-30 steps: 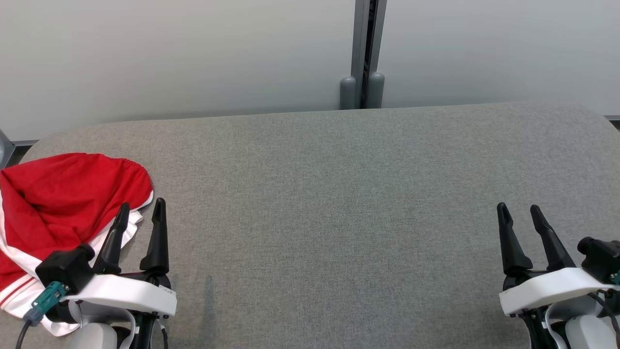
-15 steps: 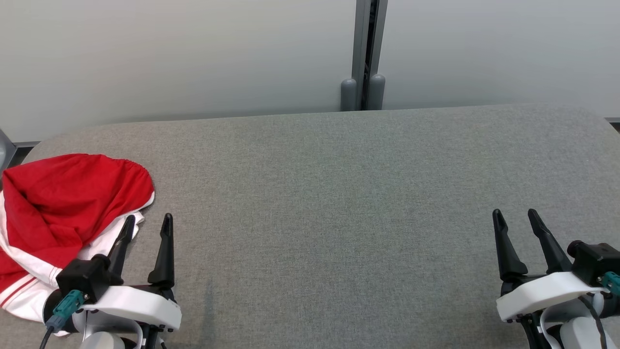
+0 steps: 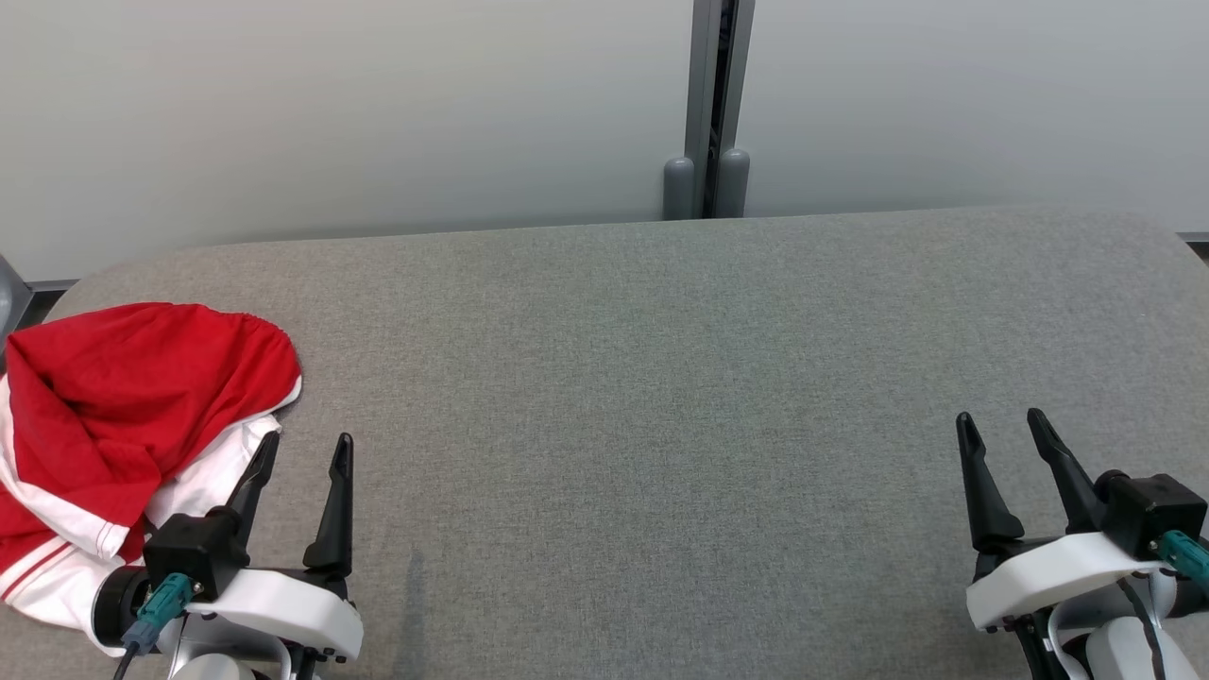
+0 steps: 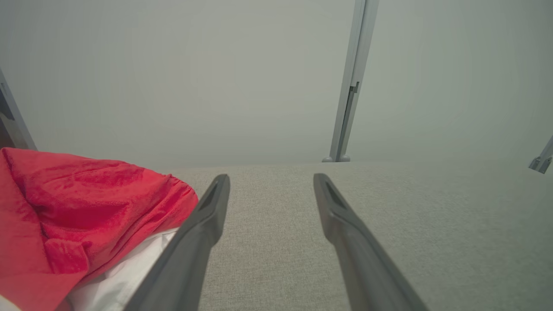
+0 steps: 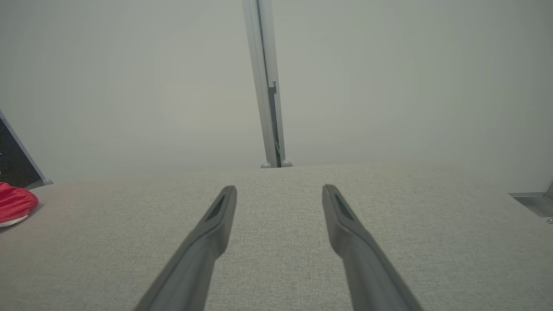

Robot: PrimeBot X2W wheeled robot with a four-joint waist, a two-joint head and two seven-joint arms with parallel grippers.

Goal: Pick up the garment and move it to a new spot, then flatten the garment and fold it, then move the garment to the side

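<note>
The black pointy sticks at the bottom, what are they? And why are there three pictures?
They are the fingers of a robot's two grippers, its hands. One picture comes from a camera on the robot's head, looking down at a grey table. The left gripper is at the lower left and the right gripper at the lower right. The other two pictures come from small cameras on each wrist, looking along the fingers. A crumpled red and white garment lies at the table's left end, beside the left gripper. Both grippers are open and hold nothing.
</note>
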